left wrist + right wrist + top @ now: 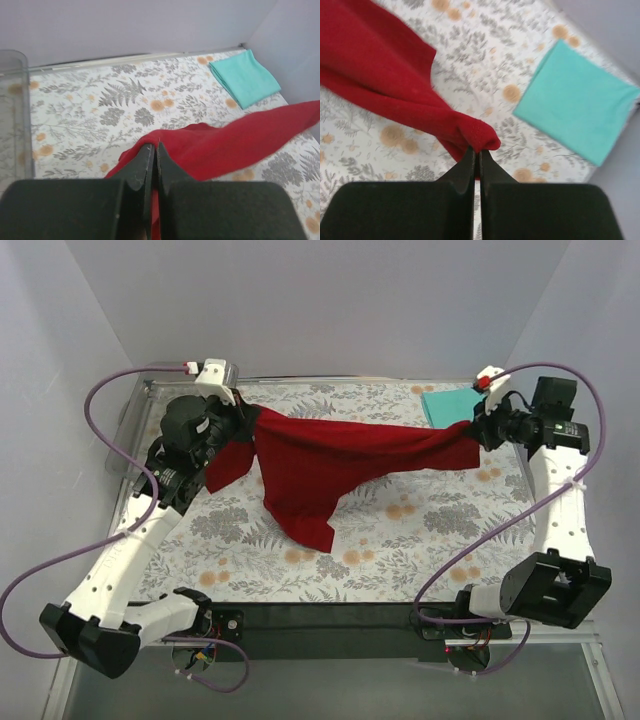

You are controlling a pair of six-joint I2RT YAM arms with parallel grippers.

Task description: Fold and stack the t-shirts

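A clear plastic tray point(14, 100) sits at the far left corner of the flower-printed table surface point(420, 540). The left arm hides most of it from above.

The plain dark red short-sleeved cloth shirt point(320, 465) hangs stretched between the two arms. Its long axis runs left to right across the far half of the surface. It is wide at the left end and bunched into a narrow band at the right. A broad fold sags from its middle toward the near edge.

The left gripper point(151, 147) is clamped on the shirt's left end. The right gripper point(474, 150) pinches the right end, with its fingers closed tight on the cloth.

The teal cloth shirt point(575, 107), a flat folded rectangle, lies in the far right corner, just beyond the right gripper and apart from the red cloth.
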